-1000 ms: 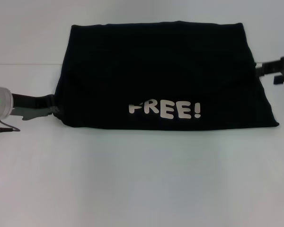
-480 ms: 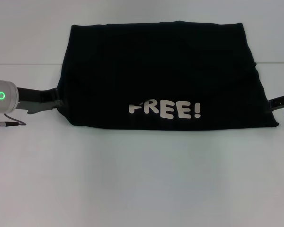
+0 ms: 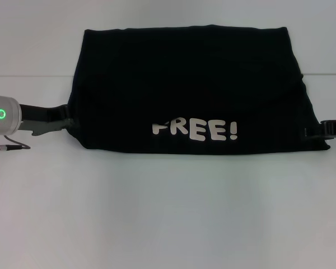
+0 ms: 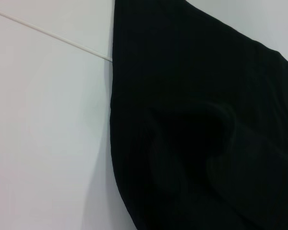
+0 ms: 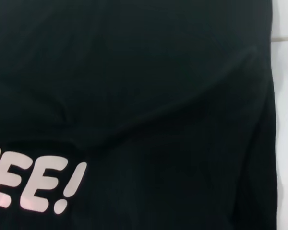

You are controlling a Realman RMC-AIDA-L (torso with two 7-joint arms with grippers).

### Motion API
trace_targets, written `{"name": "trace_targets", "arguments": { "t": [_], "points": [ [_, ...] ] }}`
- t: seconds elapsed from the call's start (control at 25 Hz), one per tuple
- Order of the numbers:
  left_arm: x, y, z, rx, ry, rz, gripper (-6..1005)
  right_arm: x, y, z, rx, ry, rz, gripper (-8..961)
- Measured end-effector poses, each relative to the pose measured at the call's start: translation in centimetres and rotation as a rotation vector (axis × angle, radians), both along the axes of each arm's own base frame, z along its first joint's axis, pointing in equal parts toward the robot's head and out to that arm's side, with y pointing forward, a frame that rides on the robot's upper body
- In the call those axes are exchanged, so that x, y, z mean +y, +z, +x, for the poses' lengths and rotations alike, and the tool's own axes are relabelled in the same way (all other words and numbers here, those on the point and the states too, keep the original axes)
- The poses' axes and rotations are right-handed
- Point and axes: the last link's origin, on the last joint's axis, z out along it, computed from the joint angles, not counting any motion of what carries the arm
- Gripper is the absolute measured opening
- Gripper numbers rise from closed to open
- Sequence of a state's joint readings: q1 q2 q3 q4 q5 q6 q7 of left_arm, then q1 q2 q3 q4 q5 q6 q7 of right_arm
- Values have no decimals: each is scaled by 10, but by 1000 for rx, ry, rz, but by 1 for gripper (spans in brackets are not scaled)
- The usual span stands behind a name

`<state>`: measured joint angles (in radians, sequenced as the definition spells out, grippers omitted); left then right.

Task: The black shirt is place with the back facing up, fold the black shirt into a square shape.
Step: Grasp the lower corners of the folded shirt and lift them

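Observation:
The black shirt lies folded into a wide rectangle on the white table. Its pale "FREE!" lettering faces up near the front edge. My left gripper is at the shirt's left edge, near the front corner, touching the cloth. My right gripper is low at the shirt's front right corner, against the cloth edge. The left wrist view shows the shirt's edge with a soft crease. The right wrist view shows the shirt and the end of the lettering.
A thin seam line runs across the table behind the left arm. Bare white table lies in front of the shirt and on both sides.
My right gripper has moved from beside the shirt's back right part toward the front, then in to the front right corner. My left arm shifted slightly up along the left edge, then stayed.

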<state>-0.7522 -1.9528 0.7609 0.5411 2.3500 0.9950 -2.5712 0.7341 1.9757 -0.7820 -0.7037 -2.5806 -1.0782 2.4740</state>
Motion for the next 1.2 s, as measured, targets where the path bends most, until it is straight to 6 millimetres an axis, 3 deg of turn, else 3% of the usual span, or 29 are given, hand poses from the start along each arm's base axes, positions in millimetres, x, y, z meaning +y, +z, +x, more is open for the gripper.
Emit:
{"name": "trace_targets", "arguments": {
  "t": [0.4, 0.8, 1.16, 1.2],
  "points": [
    [2, 0, 1, 2, -3, 6, 4, -1, -1, 5, -10, -3, 14, 651],
    [2, 0, 2, 2, -2, 9, 5, -5, -14, 8, -5, -18, -2, 595],
    [3, 0, 2, 2, -3, 12, 5, -5, -10, 10, 16, -43, 16, 545],
    [3, 0, 2, 1, -3, 12, 5, -5, -10, 10, 17, -45, 17, 497]
  ]
}}
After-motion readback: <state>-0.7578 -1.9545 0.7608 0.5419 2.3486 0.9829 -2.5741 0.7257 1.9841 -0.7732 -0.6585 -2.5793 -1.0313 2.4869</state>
